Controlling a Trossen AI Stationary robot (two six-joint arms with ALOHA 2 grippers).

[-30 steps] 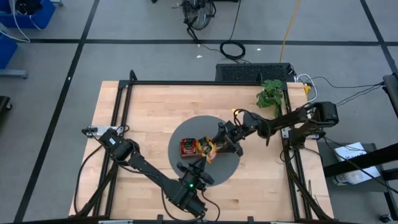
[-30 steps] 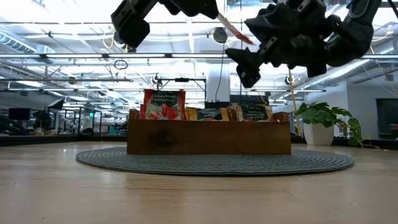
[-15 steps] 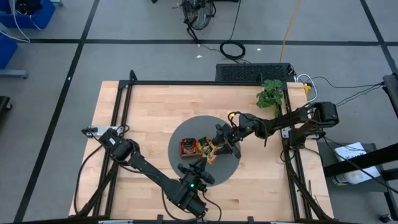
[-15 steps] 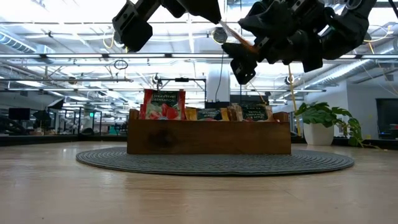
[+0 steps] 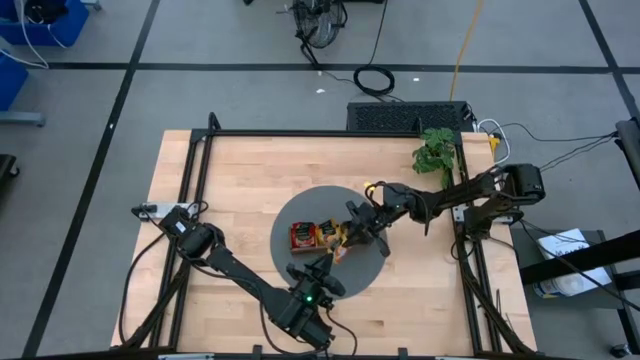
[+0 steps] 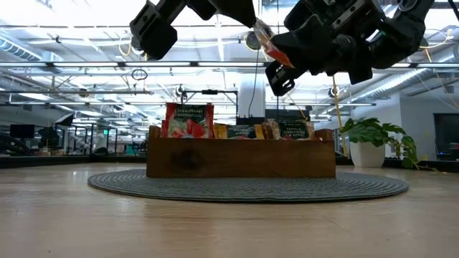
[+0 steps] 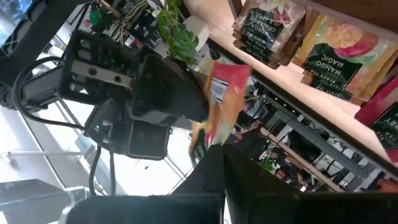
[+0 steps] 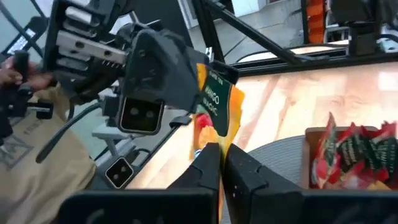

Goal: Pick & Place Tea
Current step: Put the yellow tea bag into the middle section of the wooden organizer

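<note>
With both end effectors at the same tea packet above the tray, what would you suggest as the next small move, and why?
Probably open the left end effector. It and the right end effector, which has only just closed, both grip the one tea packet above the tray; releasing would leave the right arm free to place it.

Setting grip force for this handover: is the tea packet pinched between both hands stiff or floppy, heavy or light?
Probably light: the tea packet stands upright, pinched at one edge by the right hand. Likely floppy: it looks curved above the left hand. Its glossy wrapper may slip.
</note>
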